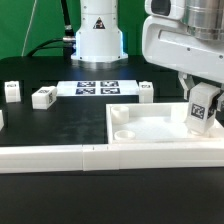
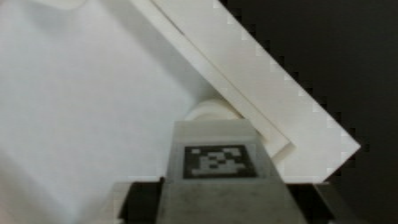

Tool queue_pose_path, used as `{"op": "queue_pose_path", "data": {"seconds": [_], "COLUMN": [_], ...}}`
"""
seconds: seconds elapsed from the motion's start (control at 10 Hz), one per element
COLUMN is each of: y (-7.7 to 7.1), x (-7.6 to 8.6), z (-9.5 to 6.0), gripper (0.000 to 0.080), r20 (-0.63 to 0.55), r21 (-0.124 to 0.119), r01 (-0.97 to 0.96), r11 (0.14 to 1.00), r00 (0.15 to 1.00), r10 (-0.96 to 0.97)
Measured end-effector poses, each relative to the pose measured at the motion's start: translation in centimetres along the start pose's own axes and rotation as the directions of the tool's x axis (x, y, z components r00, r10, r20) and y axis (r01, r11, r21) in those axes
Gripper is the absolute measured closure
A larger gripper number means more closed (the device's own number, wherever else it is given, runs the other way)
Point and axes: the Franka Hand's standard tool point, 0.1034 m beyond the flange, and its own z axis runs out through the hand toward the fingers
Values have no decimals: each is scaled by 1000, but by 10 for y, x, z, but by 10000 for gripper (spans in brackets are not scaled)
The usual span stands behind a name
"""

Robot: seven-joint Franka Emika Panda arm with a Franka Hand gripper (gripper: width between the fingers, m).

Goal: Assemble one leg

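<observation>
My gripper [image 1: 202, 112] is shut on a leg [image 1: 200, 110], a small white peg with a black-and-white tag on its face. I hold it upright above the right part of the large flat white panel [image 1: 150, 127], which has round corner holes. In the wrist view the leg [image 2: 219, 160] fills the middle between my dark fingers [image 2: 148, 200], over the panel [image 2: 89, 110] near a round hole [image 2: 214, 108] by its raised rim. Two more legs [image 1: 43, 97] [image 1: 11, 91] lie loose on the black table at the exterior view's left.
The marker board [image 1: 97, 87] lies at the back in front of the arm's base [image 1: 98, 35]. Another white peg [image 1: 146, 91] lies right of it. A long white rail [image 1: 60, 157] runs along the front. A white part shows at the left edge [image 1: 2, 118].
</observation>
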Motion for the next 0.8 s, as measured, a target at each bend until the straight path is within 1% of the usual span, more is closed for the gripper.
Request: {"op": "queue_pose_path", "data": {"seconds": [0.2,0.3,0.4,0.5,0.6,0.7,0.8], "y": [0,0,0,0,0,-1,-1], "x": [-1,-1,-1,-2,-2,-1,-2], "z": [0,1,1,1,1,1,1], "gripper": [505,505,433,433,294,193,163], "r20": [5,10,10,10,10,9,8], "r21": [1,2,2,2,2,3,4], "r01": [-182,-231,-225,-205,-159,-117,-5], "r11": [983,973,974,979,987,993,1000], "r00": [983,973,974,979,987,993,1000], "r10": [182,231,225,205,159,117,5]}}
